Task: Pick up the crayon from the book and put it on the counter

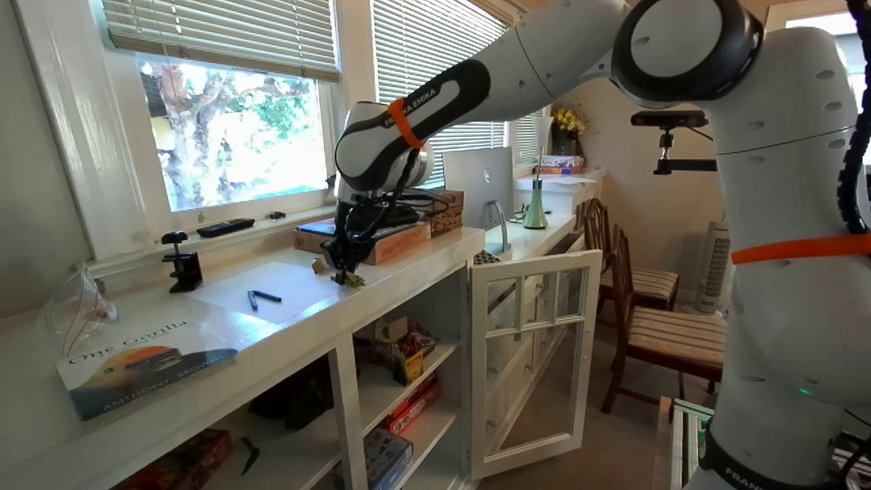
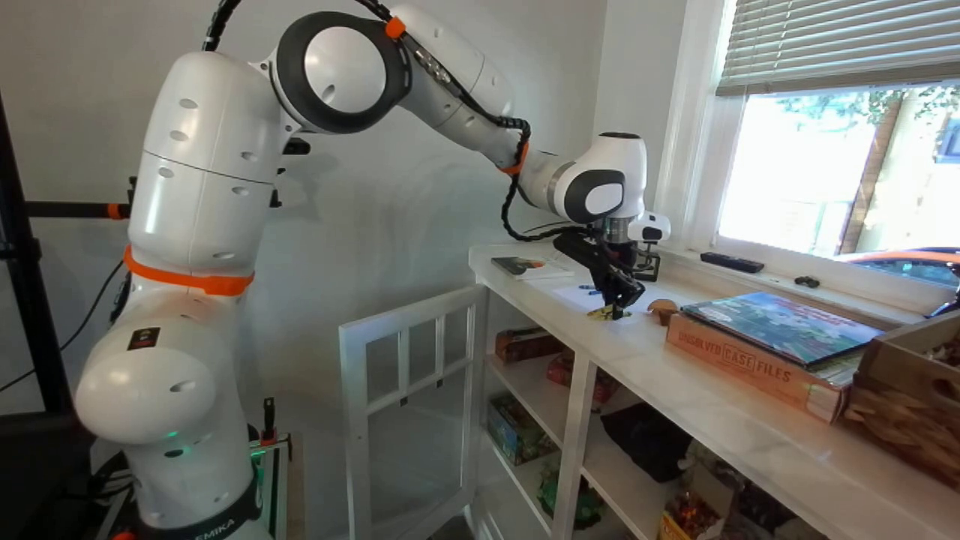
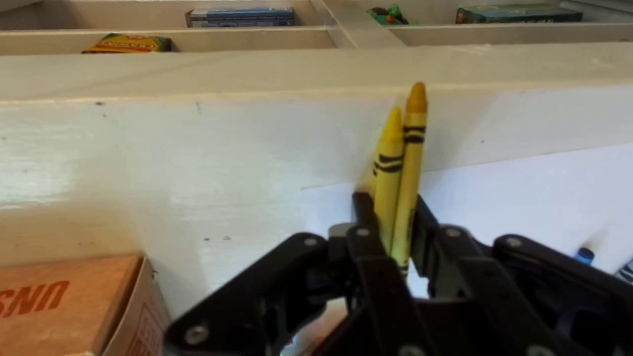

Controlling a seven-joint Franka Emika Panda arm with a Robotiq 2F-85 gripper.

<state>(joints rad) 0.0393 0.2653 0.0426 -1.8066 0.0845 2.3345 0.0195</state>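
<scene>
In the wrist view, yellow crayons (image 3: 388,173), at least two side by side, stand between the fingers of my gripper (image 3: 393,201), which is shut on them. One has a darker, orange-yellow tip. In both exterior views the gripper (image 1: 346,278) reaches down to the pale counter (image 1: 381,282) near its front edge, beside a sheet of white paper (image 1: 272,282). Whether the crayons touch the surface cannot be told. A book (image 1: 146,371) titled One Gorilla lies flat at the counter's end. A flat picture-covered book (image 2: 776,326) rests on an orange-sided box (image 2: 750,367).
Two blue crayons (image 1: 262,297) lie on the paper. A small brown object (image 2: 663,309) sits close beside the gripper. A black clamp (image 1: 182,262) and a plastic bag (image 1: 81,309) stand toward the window. Below, a glass-paned door (image 1: 534,361) hangs open by the shelves.
</scene>
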